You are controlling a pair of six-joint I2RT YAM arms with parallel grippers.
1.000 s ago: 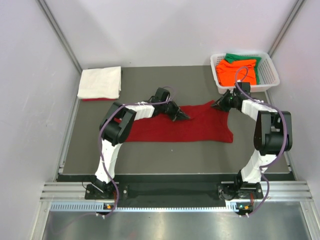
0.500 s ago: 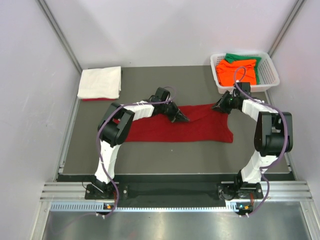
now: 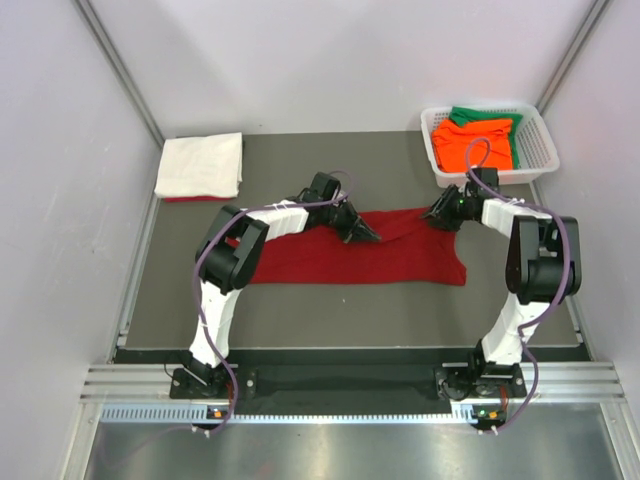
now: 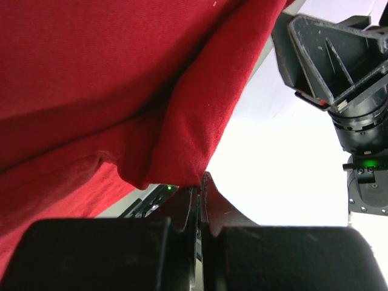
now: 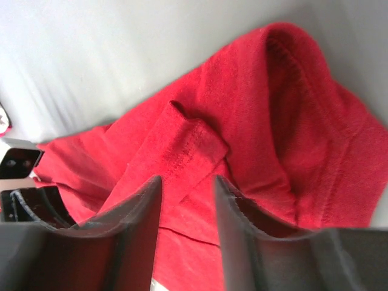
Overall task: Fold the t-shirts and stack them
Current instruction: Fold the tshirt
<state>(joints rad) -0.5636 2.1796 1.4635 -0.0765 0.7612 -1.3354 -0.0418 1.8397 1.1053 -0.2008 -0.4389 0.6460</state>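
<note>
Dark red t-shirt [image 3: 370, 258] lies spread lengthwise across the middle of the desk [image 3: 300, 320] in the overhead view. The left hand [image 3: 362, 233] is on its far edge near the middle, and the right hand [image 3: 437, 213] is at its far right corner. A folded white t-shirt [image 3: 200, 165] sits at the far left, likely the base of the stack. An orange t-shirt [image 3: 475, 140] and a green t-shirt [image 3: 480, 114] wait in the basket [image 3: 535, 152] at the far right.

From the left wrist, the fingers are pressed together on a raised fold of red cloth, probably to carry that edge over.

From the right wrist, the fingers stand partly apart with nothing between them. A sleeve [image 5: 188, 145] lies flat just beyond the tips, so this corner rests on the desk unheld.
</note>
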